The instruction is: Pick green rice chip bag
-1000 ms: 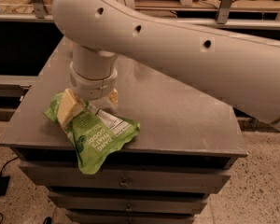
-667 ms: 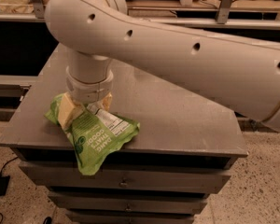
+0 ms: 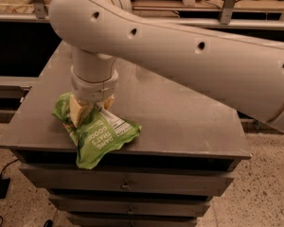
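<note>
The green rice chip bag (image 3: 102, 139) is a crumpled lime-green foil bag with white lettering and a white label panel. It lies at the front left of the grey cabinet top (image 3: 180, 112), with its lower corner hanging over the front edge. My gripper (image 3: 92, 109) comes straight down from the thick white arm onto the bag's upper part. Its tan fingers (image 3: 78, 113) press against the foil on both sides, shut on the bag. The bag still rests on the surface.
The cabinet has drawers (image 3: 128, 186) below its front edge. My white arm (image 3: 203, 65) spans the right side above the top. A dark shelf and metal frame legs (image 3: 227, 4) stand behind. A black cable (image 3: 0, 188) lies on the speckled floor at left.
My wrist has shifted slightly down and the fingers have drawn closer together on the bag. The foil is bunched more between them. The bag has not left the surface.
</note>
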Motion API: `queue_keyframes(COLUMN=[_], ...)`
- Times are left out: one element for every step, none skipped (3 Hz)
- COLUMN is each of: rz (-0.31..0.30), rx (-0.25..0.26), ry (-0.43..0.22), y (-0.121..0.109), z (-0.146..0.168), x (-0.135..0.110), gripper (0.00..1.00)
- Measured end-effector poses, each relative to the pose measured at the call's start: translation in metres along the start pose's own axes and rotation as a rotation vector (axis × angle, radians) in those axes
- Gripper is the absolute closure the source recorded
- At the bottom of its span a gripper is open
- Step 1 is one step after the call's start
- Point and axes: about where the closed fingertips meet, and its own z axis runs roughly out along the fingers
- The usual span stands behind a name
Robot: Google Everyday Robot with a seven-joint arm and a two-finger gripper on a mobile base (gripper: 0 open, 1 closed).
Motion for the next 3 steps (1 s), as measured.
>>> queue_keyframes(rz=[0.055, 0.157, 0.207], rx=[0.044, 0.149, 0.203], ry=[0.017, 0.085, 0.144], y=[0.007, 0.018, 0.021], z=[-0.024, -0.096, -0.141], x=[0.011, 0.038, 0.053], gripper=[1.0, 1.0, 1.0])
